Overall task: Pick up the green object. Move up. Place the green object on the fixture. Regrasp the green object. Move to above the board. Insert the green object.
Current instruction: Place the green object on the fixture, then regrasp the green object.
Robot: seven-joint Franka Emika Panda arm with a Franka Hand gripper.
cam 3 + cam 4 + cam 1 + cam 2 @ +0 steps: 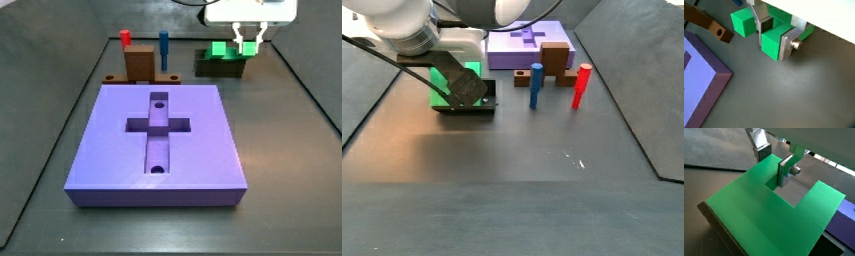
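The green object (pixel 225 50), a bright green U-shaped block, rests on the small dark fixture (pixel 211 68) at the back right of the floor. My gripper (pixel 247 42) comes down from above and is shut on one thick prong. In both wrist views the dark pad and the silver plate press on opposite faces of that prong (pixel 771 47), and the second prong (pixel 743 22) stands free beside it. The green object's broad flat face (pixel 751 213) fills a wrist view under my gripper (pixel 773 168). The purple board (pixel 120 150) with its cross-shaped recess lies in front of the fixture.
A tan wooden block (pixel 144 65) holding a red peg (pixel 126 38) and a blue peg (pixel 163 45) stands just behind the board, left of the fixture. A brown strip with a hole (pixel 716 31) shows near the board's corner (pixel 701 70). Dark floor surrounds everything.
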